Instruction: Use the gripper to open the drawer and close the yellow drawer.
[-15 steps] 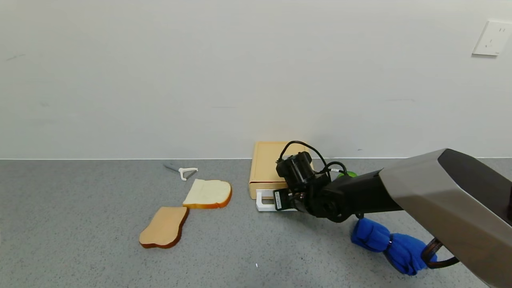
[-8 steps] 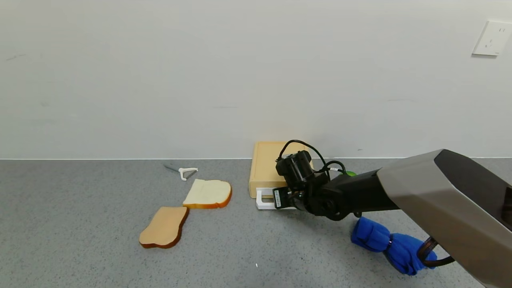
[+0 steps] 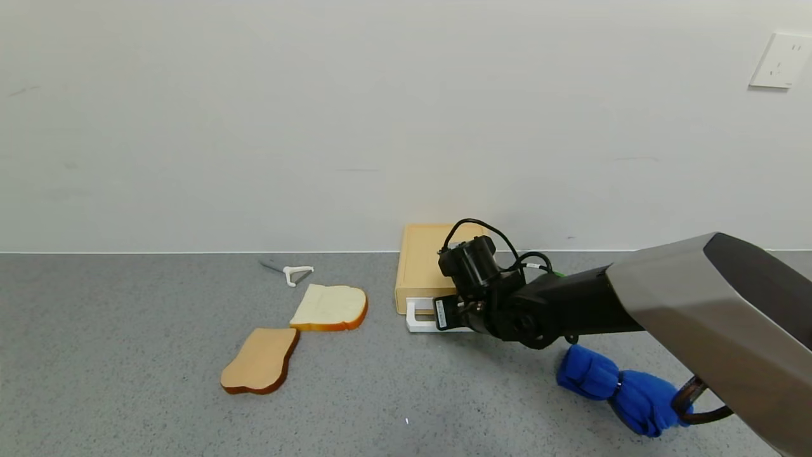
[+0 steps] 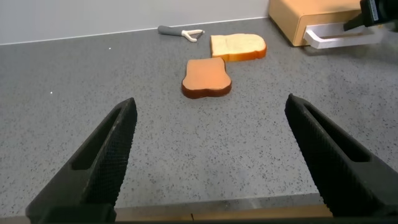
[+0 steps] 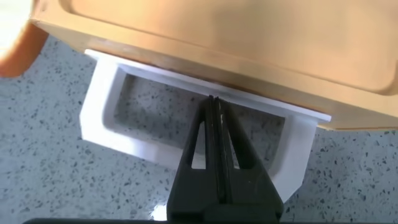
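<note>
The pale yellow-tan drawer box [image 3: 419, 263] stands by the wall. Its drawer is nearly pushed in, and the white loop handle [image 3: 415, 319] sticks out in front. My right gripper [image 5: 215, 101] is shut with nothing between its fingers. Its tips reach through the handle loop [image 5: 115, 134] and touch the drawer front [image 5: 249, 68]. In the head view the black hand [image 3: 472, 295] covers the right part of the handle. My left gripper [image 4: 210, 102] is open and empty, well above the table's near edge, far from the box [image 4: 308, 15].
Two bread slices [image 3: 330, 306] [image 3: 260, 360] and a white-headed peeler [image 3: 292, 273] lie left of the box. A blue cloth [image 3: 615, 387] lies under my right arm. The wall runs right behind the box.
My right gripper has moved up a little, and the white handle has slid in slightly.
</note>
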{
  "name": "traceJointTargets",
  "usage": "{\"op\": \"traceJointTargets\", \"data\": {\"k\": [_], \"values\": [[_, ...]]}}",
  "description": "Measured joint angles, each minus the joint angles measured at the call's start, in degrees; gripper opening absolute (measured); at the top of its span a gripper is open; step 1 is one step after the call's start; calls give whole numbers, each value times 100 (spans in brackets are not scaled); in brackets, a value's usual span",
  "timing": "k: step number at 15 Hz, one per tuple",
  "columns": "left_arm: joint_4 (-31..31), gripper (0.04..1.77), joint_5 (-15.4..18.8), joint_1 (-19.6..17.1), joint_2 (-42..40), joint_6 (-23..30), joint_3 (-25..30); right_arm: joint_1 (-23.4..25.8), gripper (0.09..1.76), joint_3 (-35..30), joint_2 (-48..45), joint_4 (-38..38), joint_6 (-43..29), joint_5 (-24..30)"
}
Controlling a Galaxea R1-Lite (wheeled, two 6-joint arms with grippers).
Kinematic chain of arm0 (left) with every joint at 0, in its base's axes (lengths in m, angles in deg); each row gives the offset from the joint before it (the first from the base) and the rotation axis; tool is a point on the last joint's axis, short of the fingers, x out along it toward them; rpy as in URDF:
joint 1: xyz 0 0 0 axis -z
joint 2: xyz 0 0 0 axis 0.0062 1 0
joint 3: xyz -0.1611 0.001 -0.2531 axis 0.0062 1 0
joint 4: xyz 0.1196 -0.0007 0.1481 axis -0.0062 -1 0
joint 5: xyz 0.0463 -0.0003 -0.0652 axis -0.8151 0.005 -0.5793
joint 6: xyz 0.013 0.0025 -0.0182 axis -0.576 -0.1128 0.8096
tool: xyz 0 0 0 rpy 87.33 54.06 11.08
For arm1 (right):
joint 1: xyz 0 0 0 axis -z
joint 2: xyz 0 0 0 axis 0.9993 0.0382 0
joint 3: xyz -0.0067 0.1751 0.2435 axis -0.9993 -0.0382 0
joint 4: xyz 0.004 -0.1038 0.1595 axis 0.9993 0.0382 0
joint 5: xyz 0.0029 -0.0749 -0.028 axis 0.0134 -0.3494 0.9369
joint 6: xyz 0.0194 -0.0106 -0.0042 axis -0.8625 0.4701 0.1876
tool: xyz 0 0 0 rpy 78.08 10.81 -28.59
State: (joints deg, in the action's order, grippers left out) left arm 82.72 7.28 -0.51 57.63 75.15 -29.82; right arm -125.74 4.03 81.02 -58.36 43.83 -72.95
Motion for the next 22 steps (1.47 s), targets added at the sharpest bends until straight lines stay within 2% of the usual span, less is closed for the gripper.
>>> {"op": "traceJointTargets", "data": {"k": [6,9,13,16,20,21,22], "values": [[1,172,2,0,0,0,0,-229,11,-527,-851,152,5,24],[0,172,0,0,0,2,0,-289,11,-1079,-1521,212,24,327],[-2,172,2,0,0,0,0,-221,11,-2002,-2477,233,770,844],[-2,172,2,0,0,0,0,-144,11,-2671,-3241,471,1386,1014],[0,172,2,0,0,0,0,118,11,-3344,-4148,653,1574,1384],[-2,172,2,0,0,0,0,212,21,-3545,-4356,652,1585,1474],[-69,172,2,0,0,2,0,312,39,-3713,-4537,650,1585,1577]]}}
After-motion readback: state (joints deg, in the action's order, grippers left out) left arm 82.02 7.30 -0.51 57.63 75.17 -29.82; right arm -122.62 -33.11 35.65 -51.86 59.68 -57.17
